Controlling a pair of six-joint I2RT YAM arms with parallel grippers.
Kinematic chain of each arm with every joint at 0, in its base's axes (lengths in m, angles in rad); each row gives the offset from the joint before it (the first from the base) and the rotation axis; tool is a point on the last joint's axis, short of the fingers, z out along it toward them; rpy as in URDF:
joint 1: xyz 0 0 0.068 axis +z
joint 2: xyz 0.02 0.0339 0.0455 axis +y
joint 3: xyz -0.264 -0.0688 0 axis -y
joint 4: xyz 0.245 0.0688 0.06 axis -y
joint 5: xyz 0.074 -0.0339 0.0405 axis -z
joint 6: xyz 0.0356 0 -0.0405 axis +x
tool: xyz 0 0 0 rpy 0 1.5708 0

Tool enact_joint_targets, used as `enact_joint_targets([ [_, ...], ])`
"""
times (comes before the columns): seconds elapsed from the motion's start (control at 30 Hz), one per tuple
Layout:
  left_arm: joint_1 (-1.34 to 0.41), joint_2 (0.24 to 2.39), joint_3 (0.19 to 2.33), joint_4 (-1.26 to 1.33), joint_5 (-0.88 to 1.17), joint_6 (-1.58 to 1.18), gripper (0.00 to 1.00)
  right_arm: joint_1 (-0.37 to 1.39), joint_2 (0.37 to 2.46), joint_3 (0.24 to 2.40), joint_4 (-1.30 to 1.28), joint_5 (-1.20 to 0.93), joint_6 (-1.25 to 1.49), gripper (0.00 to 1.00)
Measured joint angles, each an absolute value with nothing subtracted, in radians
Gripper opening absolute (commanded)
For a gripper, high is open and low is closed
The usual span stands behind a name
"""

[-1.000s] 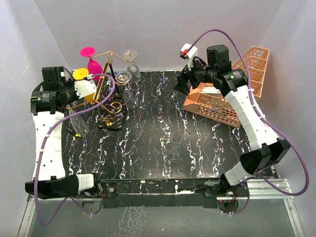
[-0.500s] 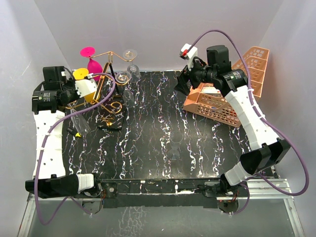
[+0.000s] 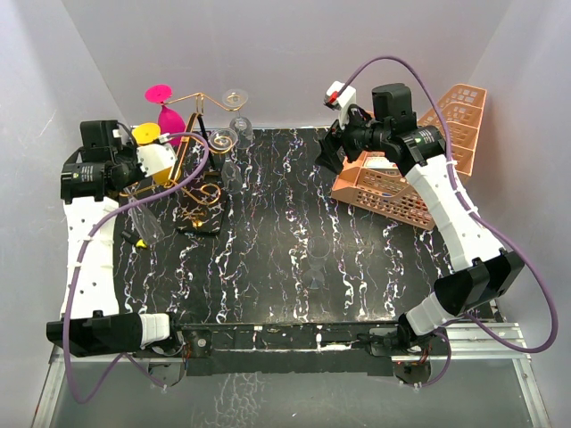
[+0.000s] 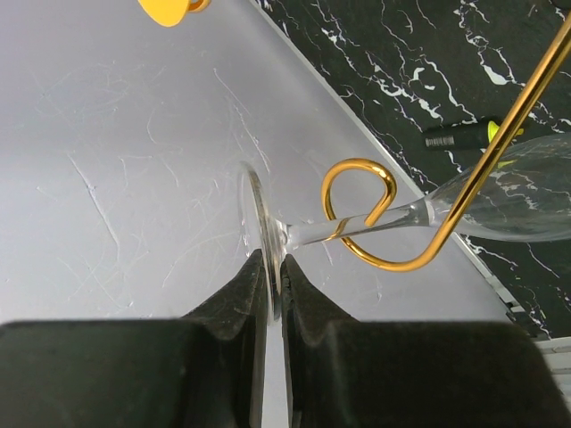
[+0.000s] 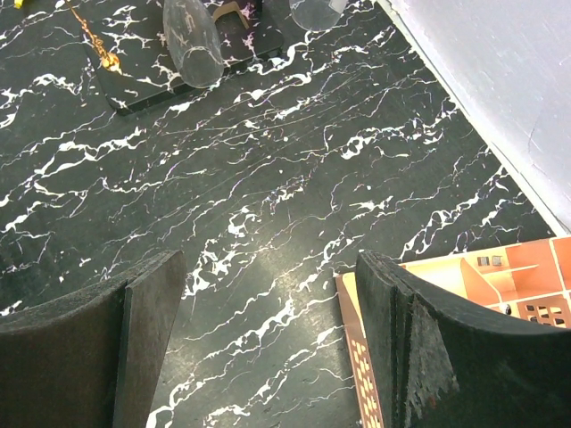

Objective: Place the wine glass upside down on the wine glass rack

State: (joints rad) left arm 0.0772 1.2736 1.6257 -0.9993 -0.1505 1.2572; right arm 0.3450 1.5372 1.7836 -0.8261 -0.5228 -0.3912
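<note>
Left wrist view: the wine glass (image 4: 393, 217) is pinched by its foot in the left gripper (image 4: 272, 267), low and left of centre. Its long axis is laid almost level, with the stem running rightward across a curled scroll of the wine glass rack (image 4: 359, 163) and the bowl at the right edge. The left arm is judged nearer. In the top view's upper right, the right gripper (image 3: 332, 147) is seen spread and empty beside the orange tray (image 3: 384, 192). No writing can be read.
</note>
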Motion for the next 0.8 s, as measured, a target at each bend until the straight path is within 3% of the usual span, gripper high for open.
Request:
enact_joint_targets([
  [0.8,0.070,1.275,1.590,-0.995,-0.103,1.262,0.03,0.345,1.537,1.779,-0.823,-0.523,-0.391,0.84],
])
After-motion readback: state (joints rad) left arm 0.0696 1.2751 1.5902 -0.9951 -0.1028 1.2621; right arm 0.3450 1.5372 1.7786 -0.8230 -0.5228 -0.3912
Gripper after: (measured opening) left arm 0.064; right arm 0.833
